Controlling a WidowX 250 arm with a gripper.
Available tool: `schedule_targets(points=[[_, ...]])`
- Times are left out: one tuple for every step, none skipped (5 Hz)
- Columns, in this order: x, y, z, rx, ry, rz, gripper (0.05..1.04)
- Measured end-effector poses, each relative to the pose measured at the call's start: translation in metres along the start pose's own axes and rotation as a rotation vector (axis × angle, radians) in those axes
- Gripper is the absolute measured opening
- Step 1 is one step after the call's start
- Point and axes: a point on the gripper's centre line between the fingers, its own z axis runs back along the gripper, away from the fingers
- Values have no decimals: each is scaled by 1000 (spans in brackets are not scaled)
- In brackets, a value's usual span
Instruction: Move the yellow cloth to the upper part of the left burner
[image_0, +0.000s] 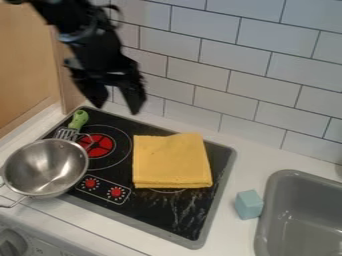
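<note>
Above the stove (150, 212), arm (100, 52) angled down, jaws apart

A wall of pale rectangular tiles (200, 70) with dark grout lines meets a light wooden panel (23, 65) at the left, behind a white counter (230, 225) with a grey sink (300, 210) set in at the right.

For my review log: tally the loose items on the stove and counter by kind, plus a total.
Yellow cloth: 1
Metal bowl: 1
Green-handled utensil: 1
Light blue block: 1
Total: 4
</note>
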Motion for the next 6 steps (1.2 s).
schedule_targets(points=[[10, -9, -12, 17, 43, -33, 999], [21, -25, -26, -12, 69, -70, 999], [19, -32, -45, -19, 123, -88, 999], [20, -39, -66, -27, 175, -124, 999], [20, -38, -77, -18, 207, -126, 999], [20, -43, -88, 23, 245, -157, 999]])
